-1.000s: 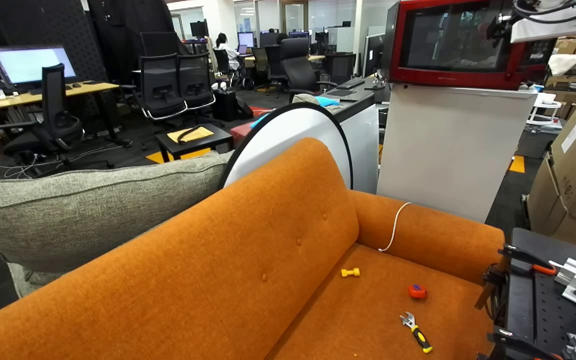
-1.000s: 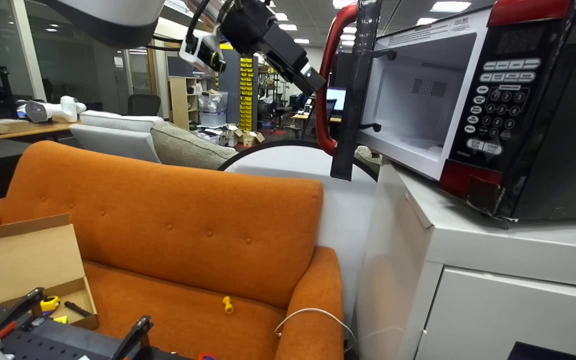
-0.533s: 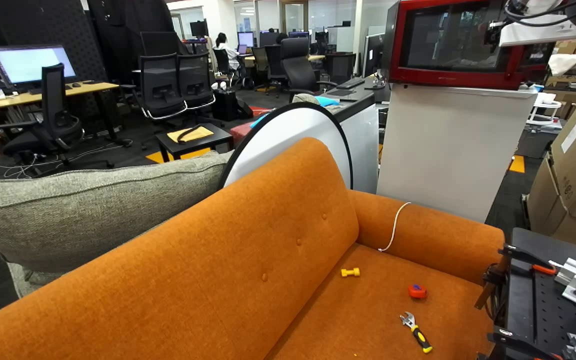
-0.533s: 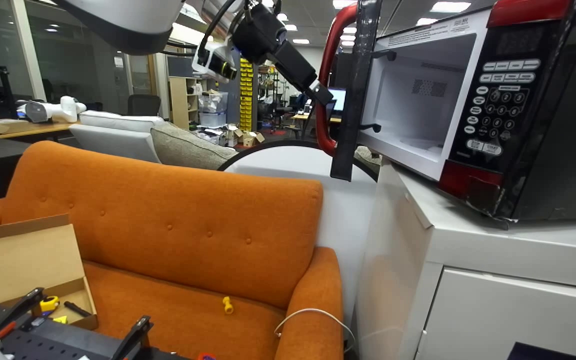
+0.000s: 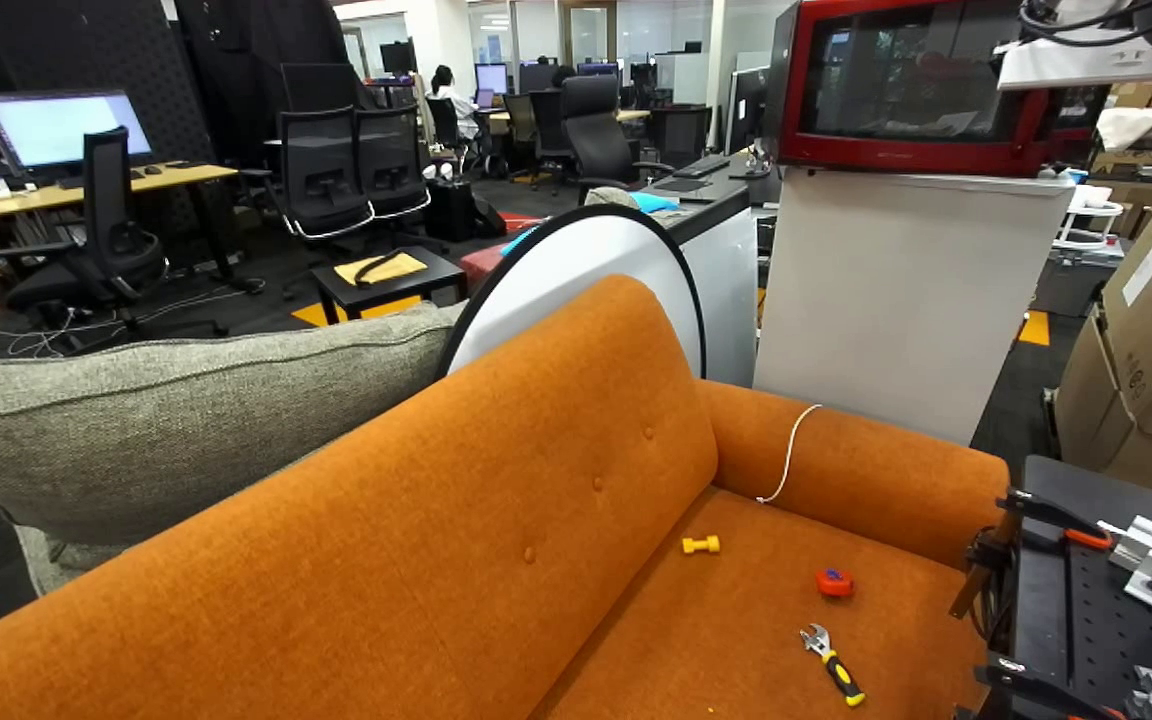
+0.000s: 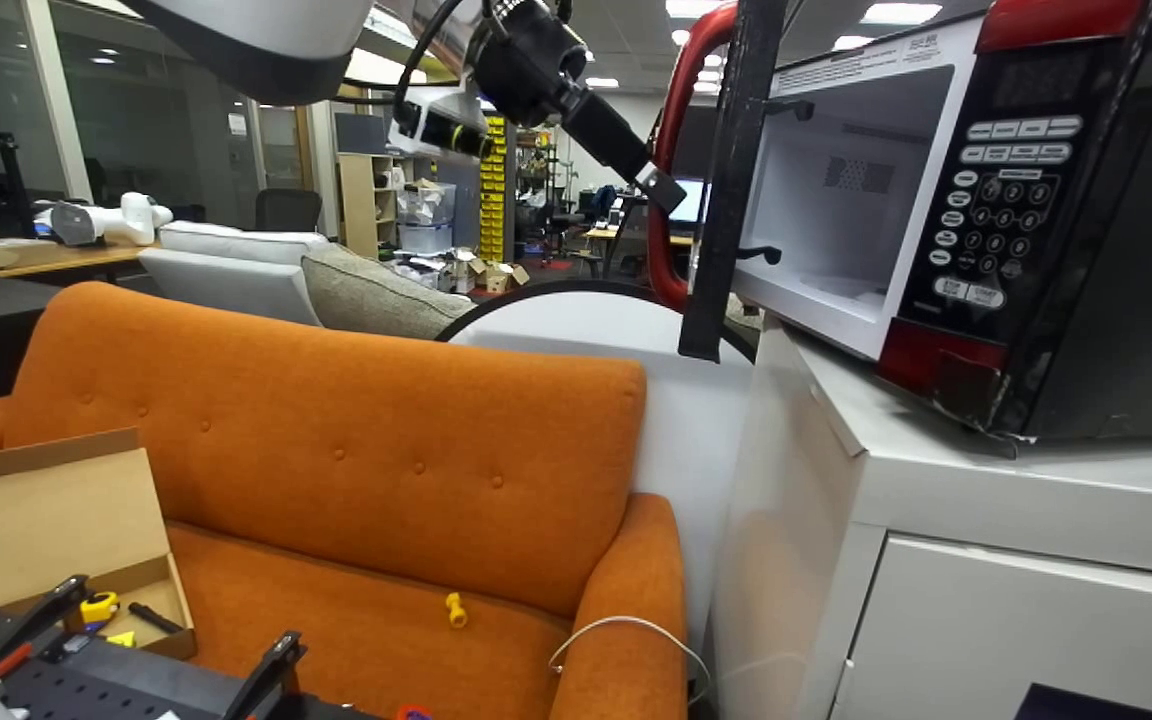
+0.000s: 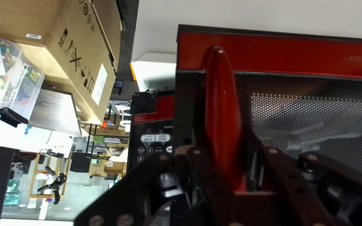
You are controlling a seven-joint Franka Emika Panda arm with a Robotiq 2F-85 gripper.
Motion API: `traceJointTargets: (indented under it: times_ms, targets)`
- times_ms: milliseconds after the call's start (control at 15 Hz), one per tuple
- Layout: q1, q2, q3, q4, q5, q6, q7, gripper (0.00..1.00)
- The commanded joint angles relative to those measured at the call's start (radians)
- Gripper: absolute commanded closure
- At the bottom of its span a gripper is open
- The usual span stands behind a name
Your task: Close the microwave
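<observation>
The glossy red microwave sits on a white cabinet. In an exterior view its door stands ajar, with the white interior visible between the door's edge and the black control panel. A curved red handle runs down the door front. My gripper is at the middle of that handle. The wrist view, upside down, shows the handle between the two fingers, and the gripper is shut on it. The fingertips are dark and partly blurred there.
Beneath the microwave is the white cabinet. An orange sofa stands beside it, with a wrench and a red tape measure on the seat. Cardboard boxes are stacked nearby. A black table carries clamps.
The gripper has moved in toward the handle and its fingers have come together around it. The door edge has shifted slightly, narrowing the gap to the control panel.
</observation>
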Motion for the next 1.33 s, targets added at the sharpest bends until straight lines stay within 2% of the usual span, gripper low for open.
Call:
traceJointTargets:
  times_ms: [0, 200, 667, 1267]
  targets:
    - [0.01, 0.037, -0.004, 0.06, -0.107, -0.037, 0.152, 0.93]
    - [0.021, 0.077, -0.011, 0.1, -0.167, -0.088, 0.279, 0.92]
    - [0.071, 0.248, -0.055, 0.271, -0.167, -0.228, 0.4, 0.92]
    - [0.089, 0.401, -0.13, 0.441, -0.151, -0.255, 0.44, 0.92]
